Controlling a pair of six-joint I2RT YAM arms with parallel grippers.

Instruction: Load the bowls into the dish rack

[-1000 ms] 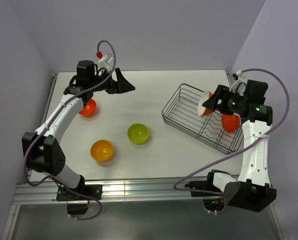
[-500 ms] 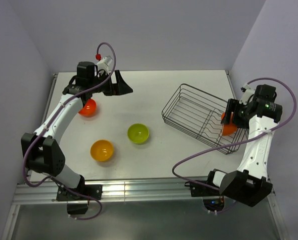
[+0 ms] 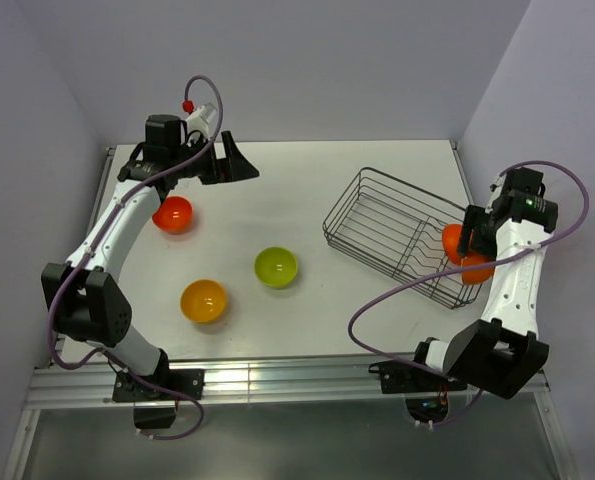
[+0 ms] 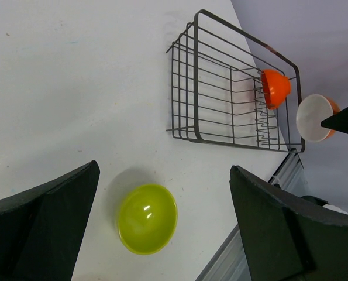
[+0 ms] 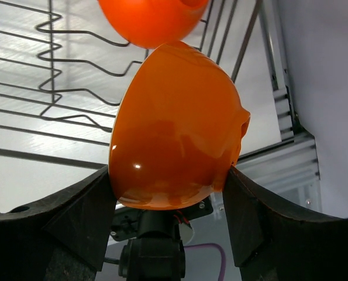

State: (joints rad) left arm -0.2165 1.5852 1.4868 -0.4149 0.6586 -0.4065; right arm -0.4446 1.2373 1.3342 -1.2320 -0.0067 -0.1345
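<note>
The right gripper [image 5: 169, 196] is clamped on a bowl [image 5: 174, 129], orange outside and white inside, with one finger on each flank. It hangs at the rack's [image 3: 377, 215] near right corner, hard by the table's right edge, the rail [image 5: 279, 167] and the right wall [image 3: 567, 120]. Whether it is inside the rim or just past it I cannot tell. A second orange bowl [image 3: 451, 240] leans among the prongs [image 4: 259, 126] at that same end. It is so close to the held one that I cannot tell whether they touch. The rack's whole left stretch is bare wire.

The left gripper [image 4: 165, 172] hovers with fingers wide apart, holding nothing, over the far left of the table [image 3: 307, 180], near the back wall. A red bowl [image 3: 173, 213] sits just beside the left arm [image 3: 127, 215]. A yellow bowl [image 3: 204, 300] lies nearer the front edge and a green bowl [image 3: 276, 266] toward the middle, both mouth up. All three are well apart from one another. Open tabletop lies between the green bowl and the rack
</note>
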